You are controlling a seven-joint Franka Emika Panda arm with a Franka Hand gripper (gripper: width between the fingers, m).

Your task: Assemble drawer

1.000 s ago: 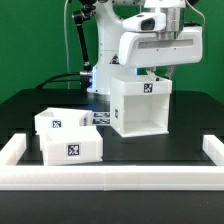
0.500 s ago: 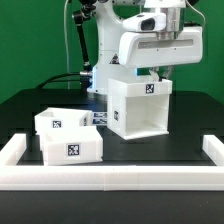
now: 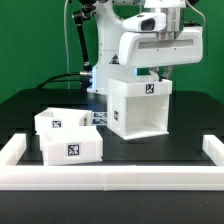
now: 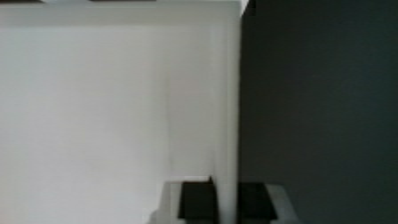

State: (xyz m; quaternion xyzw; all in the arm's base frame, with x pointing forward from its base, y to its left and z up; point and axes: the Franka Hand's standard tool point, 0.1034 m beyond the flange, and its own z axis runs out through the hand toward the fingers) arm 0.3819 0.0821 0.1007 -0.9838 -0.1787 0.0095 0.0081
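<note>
The drawer's large white cube-shaped housing (image 3: 140, 105) stands upright on the black table, its open front facing the camera. My gripper (image 3: 163, 72) is at its top, at the exterior view's right wall. In the wrist view the dark fingers (image 4: 196, 202) sit on both sides of the thin white wall edge (image 4: 228, 120), so my gripper (image 4: 228, 200) is shut on that wall. Two white shallow trays (image 3: 60, 122) (image 3: 70, 146) with square tags sit one in front of the other at the exterior view's left, apart from the housing.
A long low white rail (image 3: 110, 177) edges the table's front and both sides. A flat white strip with tags (image 3: 101, 118) lies between the trays and the housing. The robot's white base and cables stand behind the housing.
</note>
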